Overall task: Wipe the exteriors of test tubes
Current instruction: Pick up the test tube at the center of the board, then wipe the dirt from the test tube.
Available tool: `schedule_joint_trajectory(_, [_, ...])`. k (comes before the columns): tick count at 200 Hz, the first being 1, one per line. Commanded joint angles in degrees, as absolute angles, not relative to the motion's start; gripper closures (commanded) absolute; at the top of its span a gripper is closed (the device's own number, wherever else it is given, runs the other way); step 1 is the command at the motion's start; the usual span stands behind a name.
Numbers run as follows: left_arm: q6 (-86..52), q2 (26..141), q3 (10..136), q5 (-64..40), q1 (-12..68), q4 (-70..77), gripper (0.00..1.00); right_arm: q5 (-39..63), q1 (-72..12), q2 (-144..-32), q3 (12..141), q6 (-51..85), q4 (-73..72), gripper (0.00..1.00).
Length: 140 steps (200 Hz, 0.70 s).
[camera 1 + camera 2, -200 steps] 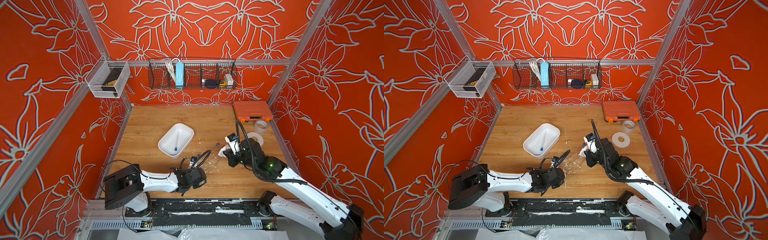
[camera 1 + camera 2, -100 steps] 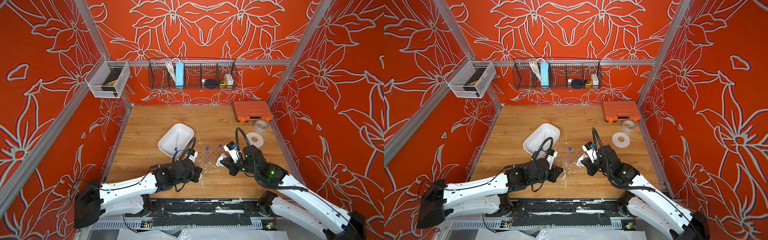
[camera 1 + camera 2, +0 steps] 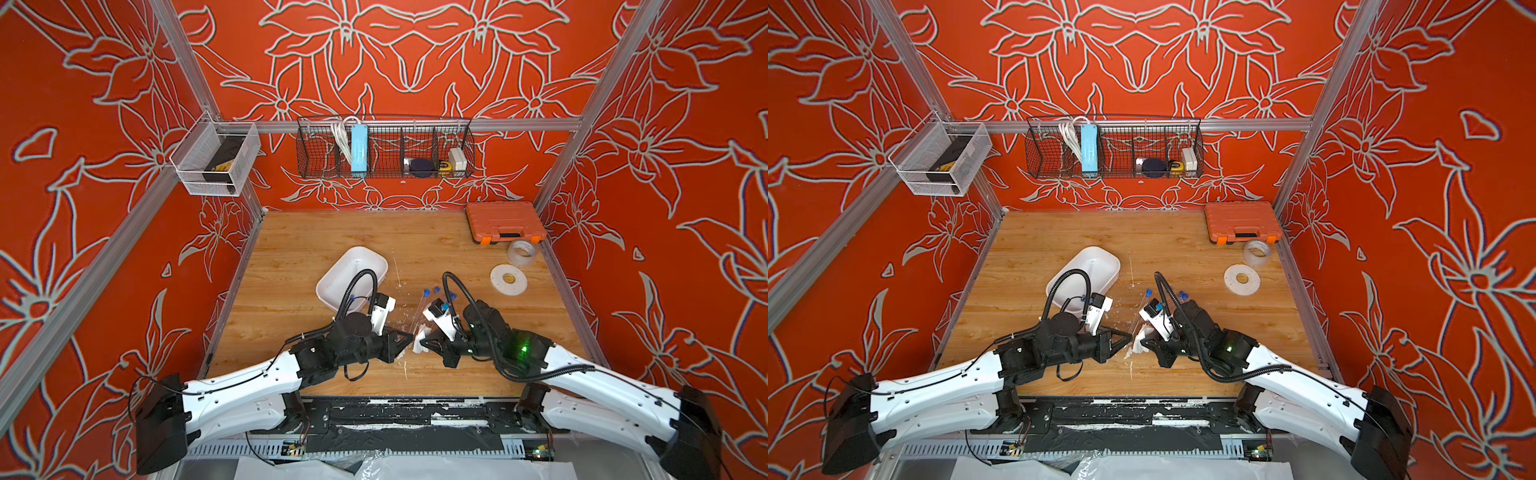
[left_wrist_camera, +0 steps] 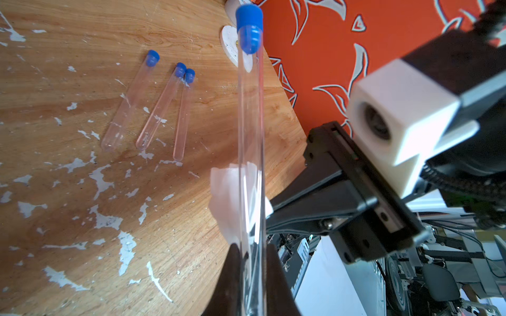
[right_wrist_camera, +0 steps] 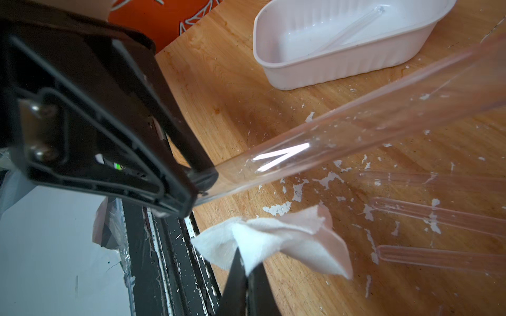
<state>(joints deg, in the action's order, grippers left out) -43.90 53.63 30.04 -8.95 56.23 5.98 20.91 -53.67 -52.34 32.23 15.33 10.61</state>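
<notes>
Left wrist view: the left gripper (image 4: pixel 250 273) has its two dark fingers closed narrowly on the rounded bottom end of one test tube (image 4: pixel 250 123).
Look of the held tube: thin, straight and fully see-through, with light reflections along its wall. A small blue cap (image 4: pixel 249 24) sits on the far end. I see nothing inside it.
Place of the held tube: it stands out from the fingertips above the wooden table (image 4: pixel 54 191) and does not rest on it.
Right gripper: in the right wrist view, the right gripper (image 5: pixel 245 273) has its fingers pinched together on a crumpled white tissue (image 5: pixel 273 240), which spreads out past the tips.
Tissue and tube: the tissue is just beside the lower part of the held tube. I cannot tell if they touch.
Loose tubes: three other test tubes (image 4: pixel 161 106) lie flat on the table, side by side, with their caps at the same end. They are equally clear, and two of the blue caps almost touch.
Tray: a white tray (image 5: pixel 273 65) holds one more clear tube (image 5: pixel 347 32), lying slanted on its floor.
Table surface: wood grain with many small white flakes around the tubes.
Top views: both show the two grippers tip to tip near the front middle of the table, with the tray behind the left arm.
</notes>
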Motion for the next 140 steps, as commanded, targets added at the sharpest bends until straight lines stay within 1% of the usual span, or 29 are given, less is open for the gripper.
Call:
schedule_joint_trajectory(1, [-44.5, 53.2, 29.8, -11.1, 55.9, 8.5, 0.89, 18.5, -54.1, -52.7, 35.3, 14.2, 8.3, 1.00])
schedule_joint_trajectory(70, [-45.0, 52.9, 28.3, -11.9, 55.9, 7.0, 0.89, 12.7, -54.0, -54.5, 38.7, 11.8, 11.0, 1.00])
schedule_joint_trajectory(105, [-45.3, 51.7, 27.8, -12.3, 55.9, 6.9, 0.89, 11.6, -53.6, -57.0, 40.7, 10.4, 12.1, 1.00])
schedule_joint_trajectory(140, [-45.3, 51.0, 27.3, -11.5, 55.9, 5.9, 0.89, 11.3, -51.9, -57.1, 42.2, 9.4, 13.3, 1.00])
